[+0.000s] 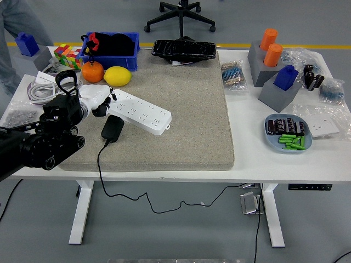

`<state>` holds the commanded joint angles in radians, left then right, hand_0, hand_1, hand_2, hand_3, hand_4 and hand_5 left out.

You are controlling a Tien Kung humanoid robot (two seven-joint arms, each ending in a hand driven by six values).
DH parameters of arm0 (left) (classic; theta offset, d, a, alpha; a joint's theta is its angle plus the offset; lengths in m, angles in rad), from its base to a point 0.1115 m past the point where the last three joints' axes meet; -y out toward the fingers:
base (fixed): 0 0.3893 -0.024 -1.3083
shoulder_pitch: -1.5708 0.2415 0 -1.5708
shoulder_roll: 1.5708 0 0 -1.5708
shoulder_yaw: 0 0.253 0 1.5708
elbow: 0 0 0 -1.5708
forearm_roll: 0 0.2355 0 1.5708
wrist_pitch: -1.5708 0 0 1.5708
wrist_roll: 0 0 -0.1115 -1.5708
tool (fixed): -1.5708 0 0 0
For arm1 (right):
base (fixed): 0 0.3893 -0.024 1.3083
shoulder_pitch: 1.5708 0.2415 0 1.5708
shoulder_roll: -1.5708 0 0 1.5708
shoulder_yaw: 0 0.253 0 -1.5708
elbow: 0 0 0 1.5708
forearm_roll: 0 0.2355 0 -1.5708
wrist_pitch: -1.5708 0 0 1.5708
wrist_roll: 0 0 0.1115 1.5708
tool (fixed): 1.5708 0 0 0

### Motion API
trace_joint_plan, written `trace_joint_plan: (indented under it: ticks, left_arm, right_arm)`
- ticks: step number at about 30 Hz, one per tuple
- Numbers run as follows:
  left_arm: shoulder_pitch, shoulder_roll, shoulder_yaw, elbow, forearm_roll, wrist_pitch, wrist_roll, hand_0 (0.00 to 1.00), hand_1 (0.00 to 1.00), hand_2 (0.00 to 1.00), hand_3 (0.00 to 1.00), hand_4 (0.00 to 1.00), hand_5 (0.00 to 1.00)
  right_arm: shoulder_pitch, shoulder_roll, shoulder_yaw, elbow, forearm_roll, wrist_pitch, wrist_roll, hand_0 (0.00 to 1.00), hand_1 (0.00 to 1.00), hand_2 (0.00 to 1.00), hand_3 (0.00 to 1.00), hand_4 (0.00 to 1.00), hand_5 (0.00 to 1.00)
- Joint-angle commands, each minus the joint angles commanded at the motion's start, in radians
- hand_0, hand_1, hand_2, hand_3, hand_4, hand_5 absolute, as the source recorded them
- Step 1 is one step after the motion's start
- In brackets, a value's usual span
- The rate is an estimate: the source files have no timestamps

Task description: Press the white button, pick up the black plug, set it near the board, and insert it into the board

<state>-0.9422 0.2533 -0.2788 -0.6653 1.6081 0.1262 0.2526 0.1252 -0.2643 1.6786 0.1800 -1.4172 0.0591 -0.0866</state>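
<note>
A white power strip lies slantwise on the grey felt mat. A black plug with a black cable lies on the mat just below the strip's left end. My left hand, white with black joints, is at the strip's left end, a little above the plug. Its fingers are loosely curled and hold nothing. The right arm is out of view.
An orange, a lemon and a blue bin stand behind the hand. A coiled white cable lies at left. Grey blocks and a blue dish stand at right. A person's leg shows at top left.
</note>
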Motion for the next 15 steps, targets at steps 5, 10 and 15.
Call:
trace_joint_plan:
  ticks: [5, 10, 15]
  left_arm:
    - [0.0, -0.011, 0.0, 0.012, -0.008, 0.005, 0.001, 0.009, 0.014, 0.225, 0.701, 0.002, 0.002]
    - [-0.005, -0.03, -0.003, 0.035, -0.005, 0.012, 0.005, 0.009, 0.014, 0.225, 0.701, 0.002, 0.002]
    - [-0.017, -0.056, 0.007, 0.065, -0.001, 0.01, 0.018, 0.007, 0.014, 0.228, 0.701, 0.002, 0.002]
  right_arm:
    - [0.0, 0.002, -0.004, 0.0, 0.003, 0.001, 0.0, 0.877, 0.77, 0.723, 0.751, 0.895, 0.727]
    - [0.0, 0.003, -0.009, 0.0, 0.005, 0.001, 0.0, 0.877, 0.77, 0.723, 0.751, 0.895, 0.727]
    - [0.001, 0.004, -0.011, 0.0, 0.008, 0.002, 0.0, 0.878, 0.767, 0.723, 0.751, 0.893, 0.725]
